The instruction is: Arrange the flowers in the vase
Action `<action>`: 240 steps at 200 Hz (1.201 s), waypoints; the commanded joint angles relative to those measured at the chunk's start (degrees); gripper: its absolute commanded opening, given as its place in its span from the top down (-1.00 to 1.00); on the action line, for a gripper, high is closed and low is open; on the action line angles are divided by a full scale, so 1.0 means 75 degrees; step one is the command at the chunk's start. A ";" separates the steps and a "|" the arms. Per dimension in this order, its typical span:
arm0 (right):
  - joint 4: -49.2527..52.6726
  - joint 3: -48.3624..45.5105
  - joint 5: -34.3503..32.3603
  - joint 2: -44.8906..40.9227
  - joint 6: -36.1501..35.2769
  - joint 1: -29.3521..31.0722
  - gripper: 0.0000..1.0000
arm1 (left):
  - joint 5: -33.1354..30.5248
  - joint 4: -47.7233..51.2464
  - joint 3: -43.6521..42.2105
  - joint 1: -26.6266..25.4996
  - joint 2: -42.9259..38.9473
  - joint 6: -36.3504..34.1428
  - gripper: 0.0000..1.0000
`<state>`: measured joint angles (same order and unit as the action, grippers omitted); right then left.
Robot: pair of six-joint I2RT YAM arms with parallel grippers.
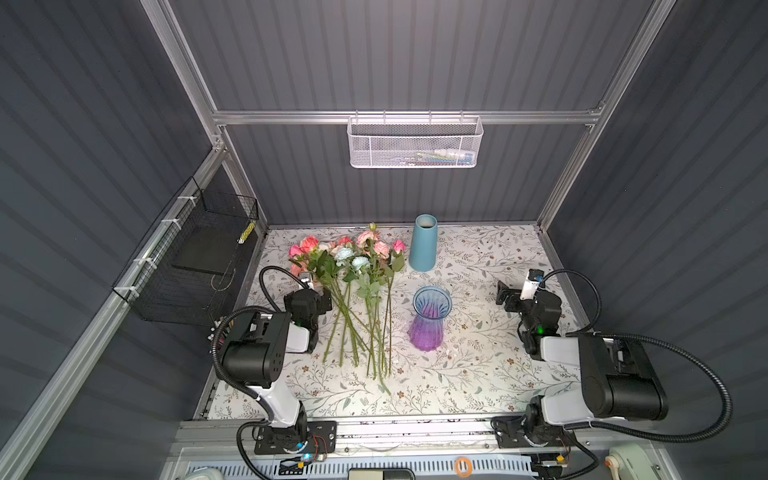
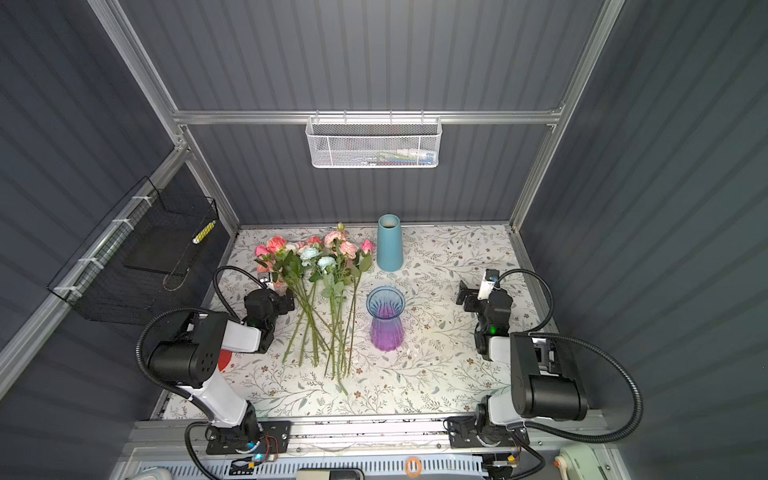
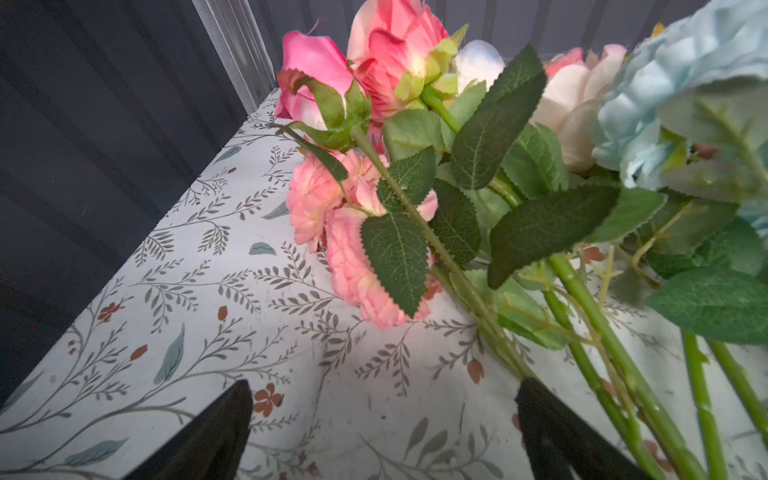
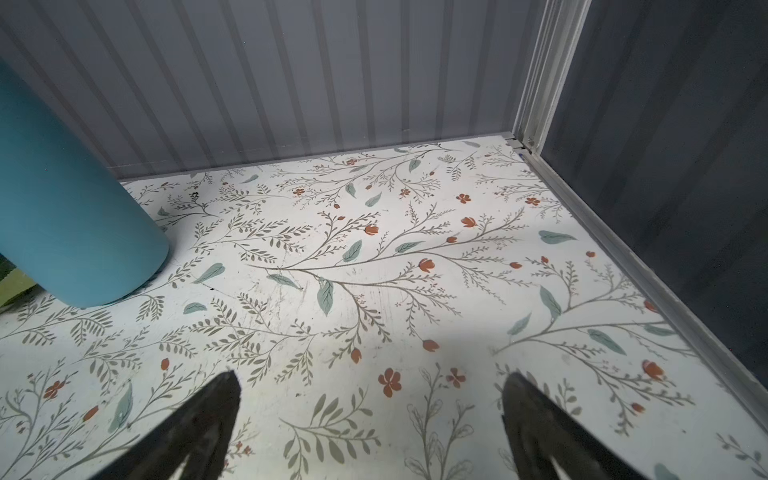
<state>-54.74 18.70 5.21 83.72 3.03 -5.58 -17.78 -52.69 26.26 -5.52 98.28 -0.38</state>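
Pink, coral, white and pale-blue artificial long-stemmed flowers [image 1: 360, 286] lie in a loose bunch on the floral-patterned tabletop [image 1: 478, 374]. They are just left of the upright ribbed purple-and-blue glass vase [image 1: 430, 322] in both top views, blooms towards the back wall. The left gripper [image 3: 384, 386] sits at the bunch's far side from that vase, jaws spread wide, gripping nothing. The right gripper [image 4: 372, 377], equally wide and unladen, sits well to the vase's right. A tall teal tapered vessel [image 1: 423, 245] stands behind it.

Contents [image 1: 446, 157] of the white mesh basket [image 1: 386, 145] (small, colourful) indistinct
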 commanded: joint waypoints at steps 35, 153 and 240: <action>-0.0014 0.0050 0.0010 -0.0026 0.0018 0.0063 -0.98 | 0.0083 -0.0088 0.0035 0.0033 0.0011 0.0063 -0.99; -0.0107 -0.0012 -0.0426 -0.0031 -0.0134 0.0299 -0.98 | 0.0085 -0.0109 0.0026 0.0020 0.0018 0.0057 -0.99; -0.0065 0.0015 -0.0460 -0.0021 -0.0079 0.0277 -0.99 | 0.0122 -0.0091 0.0033 0.0031 0.0018 0.0057 -0.99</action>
<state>-54.76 18.70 2.57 83.72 2.55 -3.60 -17.69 -52.69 26.26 -5.52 98.28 -0.38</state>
